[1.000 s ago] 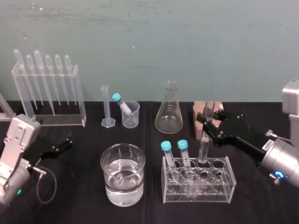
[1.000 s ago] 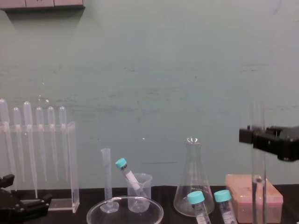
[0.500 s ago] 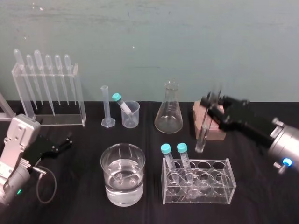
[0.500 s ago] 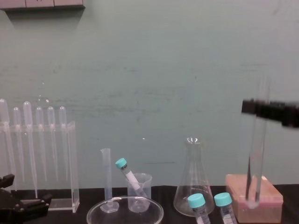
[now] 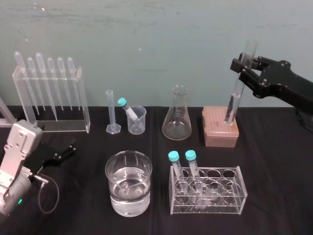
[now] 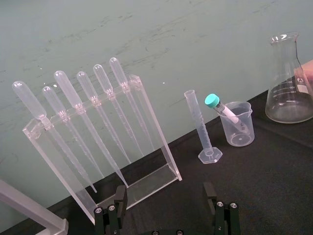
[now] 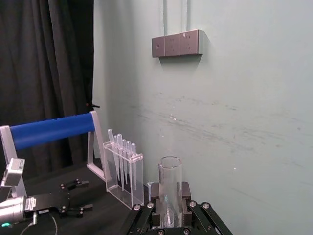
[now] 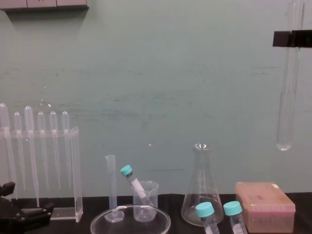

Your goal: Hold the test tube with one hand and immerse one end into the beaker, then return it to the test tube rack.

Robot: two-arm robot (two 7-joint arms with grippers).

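The black desk [image 5: 274,186] carries the glassware, and only one item on it has been shifted in the last second. The left hand [image 6: 165,193] is parked low at the desk's left side, its fingers held apart with nothing between them. The beaker [image 5: 117,198], partly filled with clear liquid, is set at the front, left of the test tube rack [image 5: 227,196], and has not yet been touched. In that clear rack two teal-capped tubes [image 5: 190,155] are left standing. The hole beside them, where the test tube [image 5: 235,93] stood a second ago, has been vacated. A salmon-pink block [image 5: 217,137] is placed behind the rack.

The right hand [image 5: 243,68] was low beside the rack a second ago and has since been raised and drawn back to the right. It is clamped on the test tube just below the open mouth, and in the right wrist view the jaws are pressed against both sides of the glass. The tube is hung slightly tilted, rounded end down. In the chest view that end is carried well above the pink block, clear of everything.

The withdrawal from the rack may therefore be judged complete. The immersion remains to be done: the tube would have to be carried leftward over the beaker and lowered, with the capped tubes cleared on the way.
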